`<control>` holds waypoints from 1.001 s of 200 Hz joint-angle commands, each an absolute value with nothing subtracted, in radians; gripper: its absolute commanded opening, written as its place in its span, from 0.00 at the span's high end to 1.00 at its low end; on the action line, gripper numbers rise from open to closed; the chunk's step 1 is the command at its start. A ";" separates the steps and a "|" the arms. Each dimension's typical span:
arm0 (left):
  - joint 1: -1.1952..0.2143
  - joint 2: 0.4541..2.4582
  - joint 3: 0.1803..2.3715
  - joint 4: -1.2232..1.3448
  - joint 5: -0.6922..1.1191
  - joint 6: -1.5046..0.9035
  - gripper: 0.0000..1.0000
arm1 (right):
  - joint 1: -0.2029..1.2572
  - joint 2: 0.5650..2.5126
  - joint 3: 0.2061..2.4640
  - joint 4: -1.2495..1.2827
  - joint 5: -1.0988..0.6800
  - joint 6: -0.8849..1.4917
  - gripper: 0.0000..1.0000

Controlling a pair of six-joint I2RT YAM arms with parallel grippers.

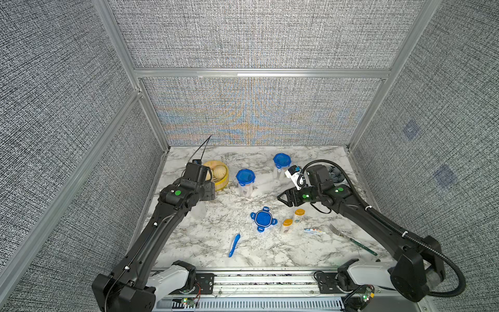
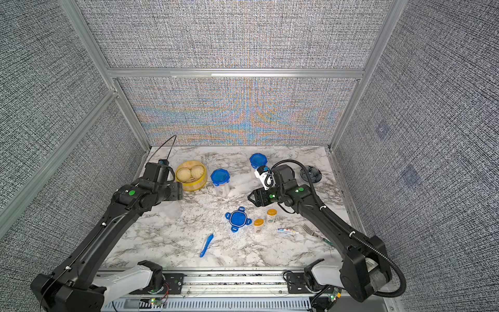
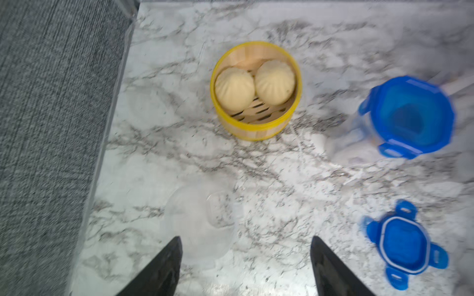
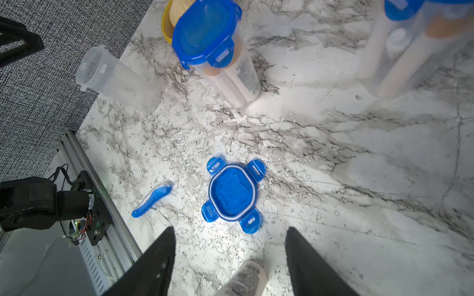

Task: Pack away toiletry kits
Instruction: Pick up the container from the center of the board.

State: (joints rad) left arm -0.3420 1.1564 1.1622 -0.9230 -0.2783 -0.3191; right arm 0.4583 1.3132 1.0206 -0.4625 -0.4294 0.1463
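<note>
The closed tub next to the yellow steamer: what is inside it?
Through the clear wall of the tub, the right wrist view shows white bottles with orange tops. The blue lid covers the opening, so anything else inside is hidden.

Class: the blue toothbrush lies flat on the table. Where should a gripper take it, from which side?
Probably mid-handle on the blue toothbrush, from above, closing across its narrow width: it lies flat, long and slim, leaving no side to get under.

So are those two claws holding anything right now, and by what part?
Nothing is held. The left gripper hangs open near the lidless clear tub; the right gripper is open above a white bottle, not touching it.
</note>
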 commanded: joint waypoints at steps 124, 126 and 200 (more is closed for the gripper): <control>-0.017 1.309 1.087 -0.925 -0.105 -0.179 0.58 | 0.371 1.359 1.020 -0.519 -0.538 0.120 0.33; -0.016 1.311 1.085 -0.923 -0.102 -0.176 0.58 | 0.370 1.359 1.019 -0.519 -0.538 0.120 0.33; 0.000 1.369 1.137 -0.964 0.088 -0.033 0.88 | 0.363 1.358 1.017 -0.508 -0.546 0.136 0.34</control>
